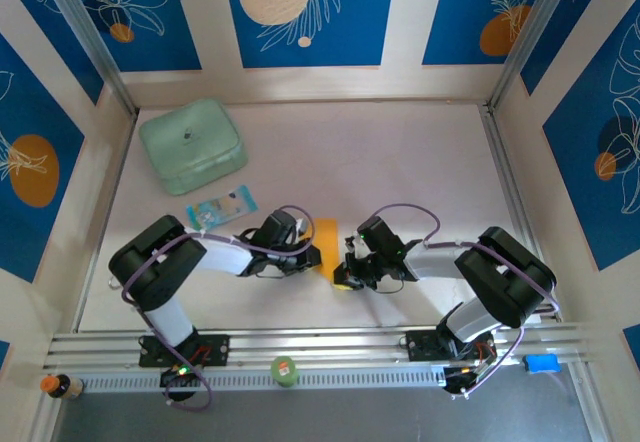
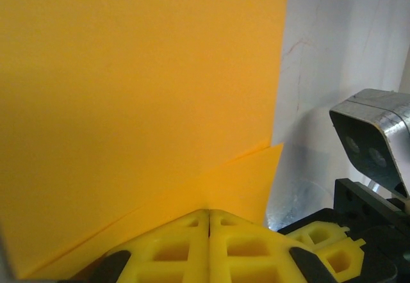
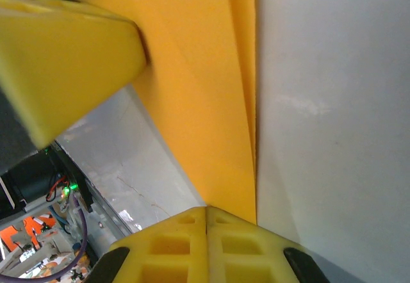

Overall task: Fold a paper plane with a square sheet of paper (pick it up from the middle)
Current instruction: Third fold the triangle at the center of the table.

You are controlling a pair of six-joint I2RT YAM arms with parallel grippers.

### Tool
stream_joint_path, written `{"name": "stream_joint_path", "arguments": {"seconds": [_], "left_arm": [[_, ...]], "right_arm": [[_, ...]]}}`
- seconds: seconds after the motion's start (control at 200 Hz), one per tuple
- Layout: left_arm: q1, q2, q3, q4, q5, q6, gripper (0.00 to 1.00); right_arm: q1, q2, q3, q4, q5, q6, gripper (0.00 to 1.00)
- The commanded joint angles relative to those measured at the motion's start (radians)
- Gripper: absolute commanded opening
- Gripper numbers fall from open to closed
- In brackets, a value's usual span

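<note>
The orange-yellow paper (image 1: pixel 325 242) is thin, matte and smooth, and it lies on the white table (image 1: pixel 400 162) directly between the two grippers. The left gripper (image 1: pixel 311 257) touches its left edge and the right gripper (image 1: pixel 346 272) its right edge. The left wrist view shows what the overhead view cannot. There the paper (image 2: pixel 141 104) is a broad flat face with a straight right edge, and a slanting folded flap runs down into the left gripper (image 2: pixel 209 232), whose yellow ribbed fingers are pressed together on it. In the right wrist view the paper (image 3: pixel 205 104) is narrower, with layered edges stacked along a crease. It tapers down to the right gripper (image 3: pixel 206 232), whose jaws are likewise closed on it, and a blocky yellow finger (image 3: pixel 64 59) of the left gripper presses the sheet from above. Just beyond the left gripper lies a small blue-and-white packet (image 1: pixel 222 207). Farther off stands a mint-green rounded box (image 1: pixel 192 147), whose lid is shut and hides any contents.
</note>
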Motion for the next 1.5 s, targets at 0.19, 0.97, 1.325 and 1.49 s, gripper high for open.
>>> {"name": "stream_joint_path", "arguments": {"seconds": [0.19, 0.97, 1.325, 1.49], "left_arm": [[0.129, -0.042, -0.034, -0.114, -0.031, 0.116, 0.12], [0.188, -0.272, -0.053, -0.15, 0.061, 0.118, 0.36], [0.189, -0.208, -0.051, -0.086, 0.112, 0.1, 0.44], [0.191, -0.204, -0.045, -0.088, 0.114, 0.1, 0.45]], "right_arm": [[-0.014, 0.047, -0.036, -0.121, 0.045, -0.031, 0.0], [-0.15, -0.194, 0.103, -0.272, 0.152, -0.141, 0.35], [-0.152, -0.018, 0.164, -0.159, 0.026, -0.146, 0.33], [-0.153, 0.026, 0.172, -0.137, 0.01, -0.154, 0.28]]}}
